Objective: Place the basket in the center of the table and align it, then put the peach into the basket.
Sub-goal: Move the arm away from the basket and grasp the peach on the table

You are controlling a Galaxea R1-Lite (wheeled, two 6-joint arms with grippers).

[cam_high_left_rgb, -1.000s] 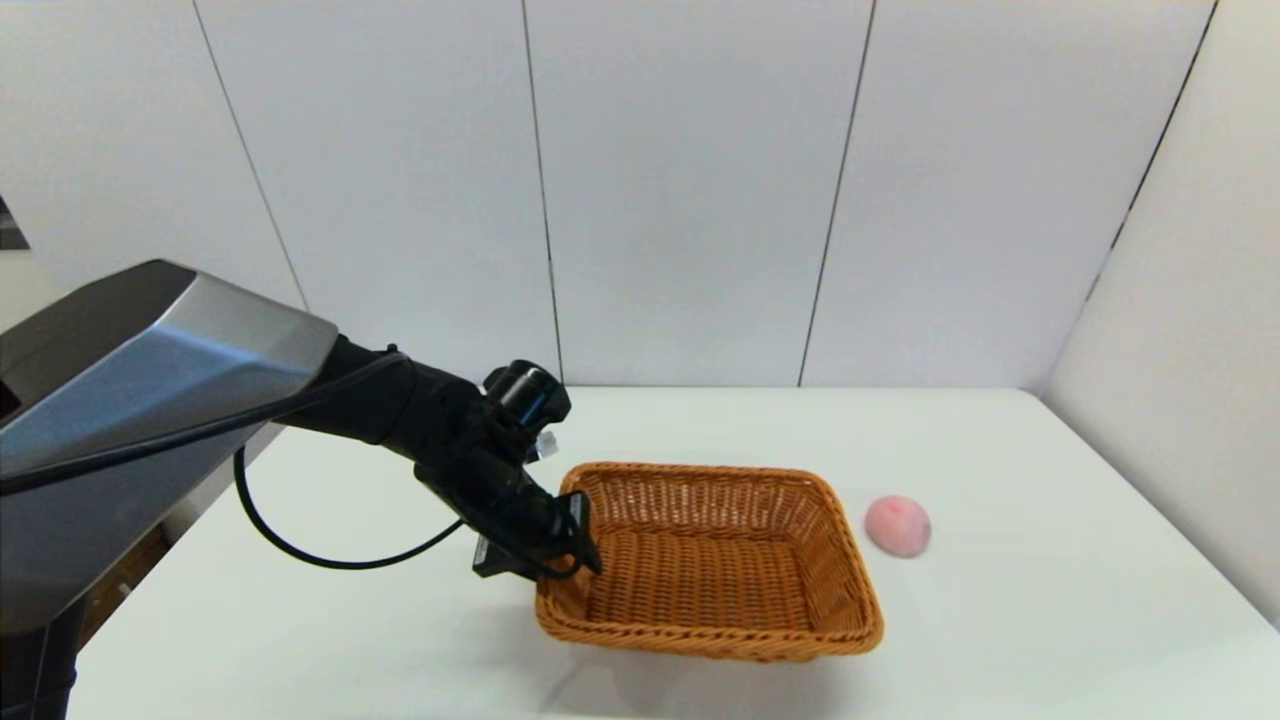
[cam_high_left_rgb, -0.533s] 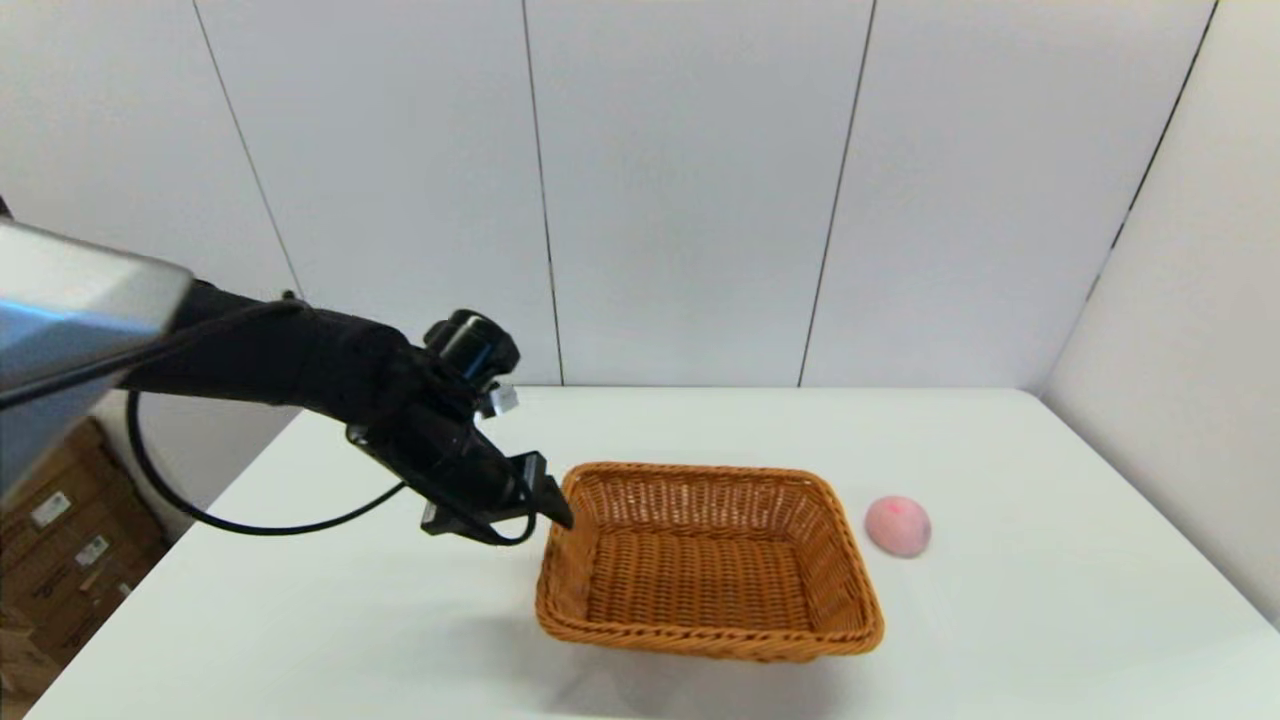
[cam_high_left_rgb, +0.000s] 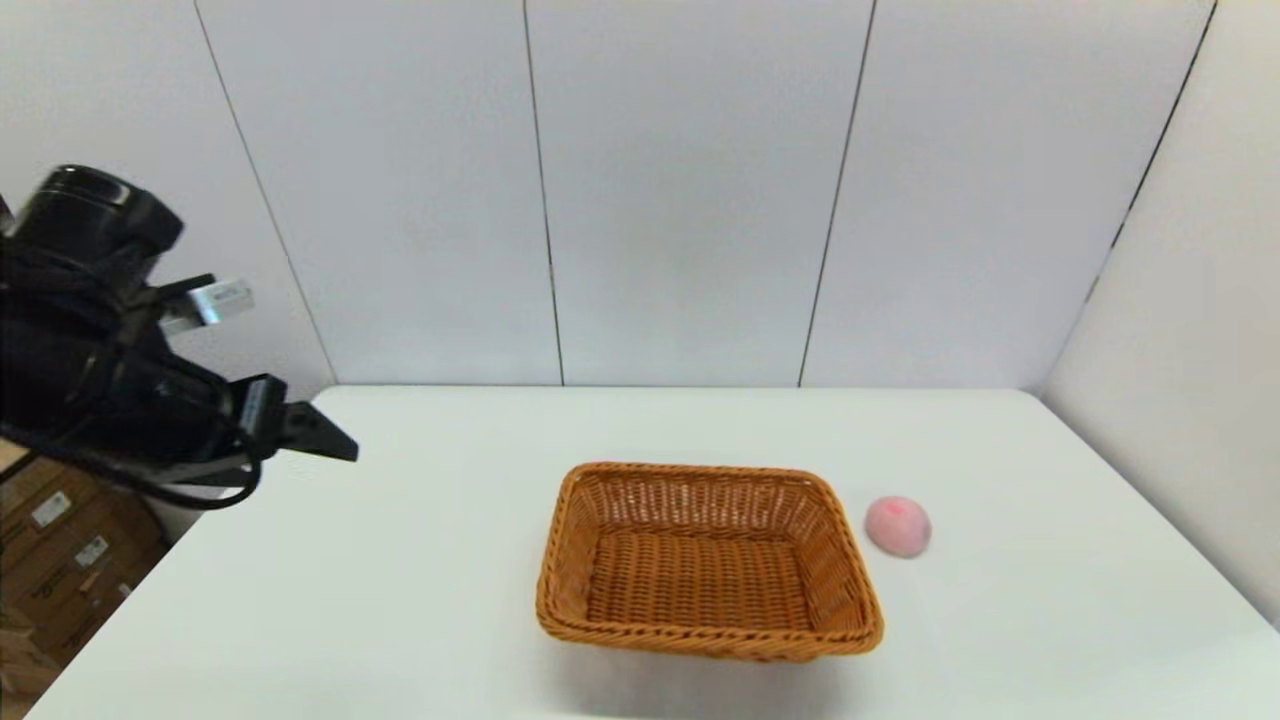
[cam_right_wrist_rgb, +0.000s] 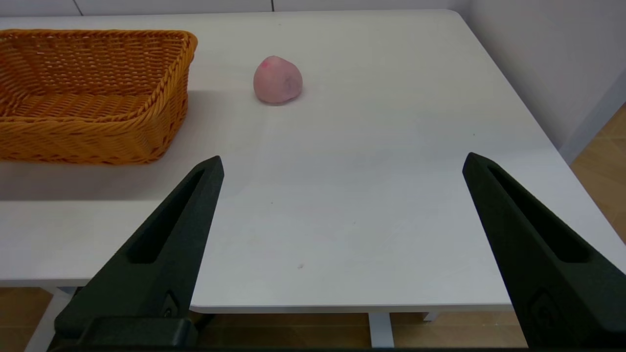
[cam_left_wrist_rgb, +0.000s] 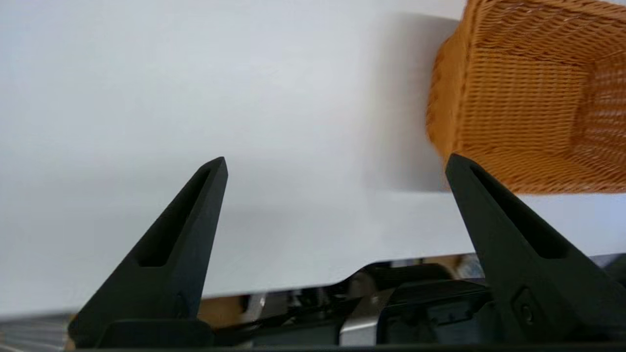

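Note:
The orange-brown wicker basket [cam_high_left_rgb: 710, 560] sits empty near the middle of the white table [cam_high_left_rgb: 430, 570]. Just to its right lies the pale pink peach [cam_high_left_rgb: 897, 525], apart from the rim. My left gripper [cam_high_left_rgb: 322, 440] hangs open at the far left, raised over the table's left edge and well away from the basket. In the left wrist view its open gripper [cam_left_wrist_rgb: 336, 159] holds nothing, with the basket [cam_left_wrist_rgb: 528, 98] off to one side. My right gripper [cam_right_wrist_rgb: 343, 157] is open and empty at the table's near edge, facing the peach [cam_right_wrist_rgb: 277, 79] and basket [cam_right_wrist_rgb: 93, 93].
White wall panels [cam_high_left_rgb: 680, 200] close the back of the table, and another wall stands on the right. Cardboard boxes [cam_high_left_rgb: 60, 560] sit on the floor beyond the left edge. The table's far right corner [cam_right_wrist_rgb: 577, 254] shows in the right wrist view.
My left gripper has drawn back from the basket's left rim, moving up and to the left past the table edge. Basket and peach have stayed where they were.

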